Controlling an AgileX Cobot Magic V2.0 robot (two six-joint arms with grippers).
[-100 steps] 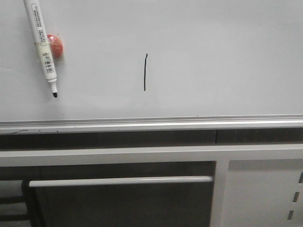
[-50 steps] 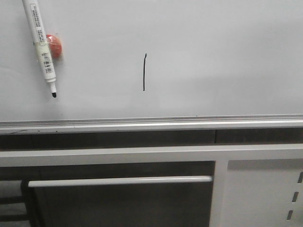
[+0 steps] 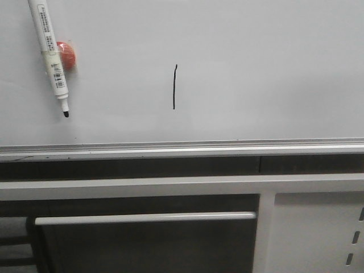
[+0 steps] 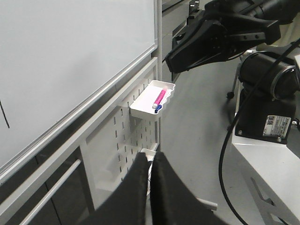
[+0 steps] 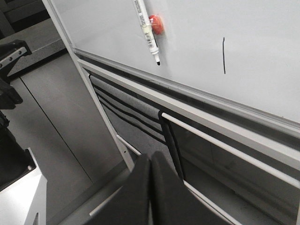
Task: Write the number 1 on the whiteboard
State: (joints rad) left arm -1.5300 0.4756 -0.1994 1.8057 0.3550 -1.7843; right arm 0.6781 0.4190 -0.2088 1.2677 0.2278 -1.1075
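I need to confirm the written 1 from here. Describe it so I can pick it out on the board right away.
Start at the whiteboard, the large pale panel above the silver rail. Near its middle is the number 1, a thin black stroke, nearly vertical and alone on bare board. Don't confuse it with the marker at the upper left, which is thick, white-bodied, and beside a red magnet.

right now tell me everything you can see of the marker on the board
The marker is a white barrel with printed labels and a small black tip, uncapped. It hangs against the whiteboard, tilted slightly, tip pointing down and a little right, its top end cut off by the front view's edge. A red round object sits just behind its middle. It lies well left of the black stroke. No tool touches it.
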